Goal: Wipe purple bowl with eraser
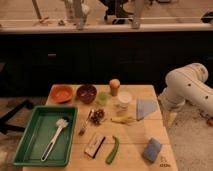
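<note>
Its gripper in view at the end of the arm (187, 87) at the table's (132, 150) right, jaws apart, the robot risked seizing the blue sponge (152, 149) instead of the eraser (94, 145), which lay well short of the purple bowl (86, 93).

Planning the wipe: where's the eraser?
In the camera view the eraser lies front-centre on the table, between the green tray and the green pod; the gripper is partly in view at the table's right edge.

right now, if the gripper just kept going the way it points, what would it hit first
The gripper seems to hang beside the table, past its right edge, pointing down, so it would likely meet the floor first, not the eraser or purple bowl. Depth is unclear.
</note>
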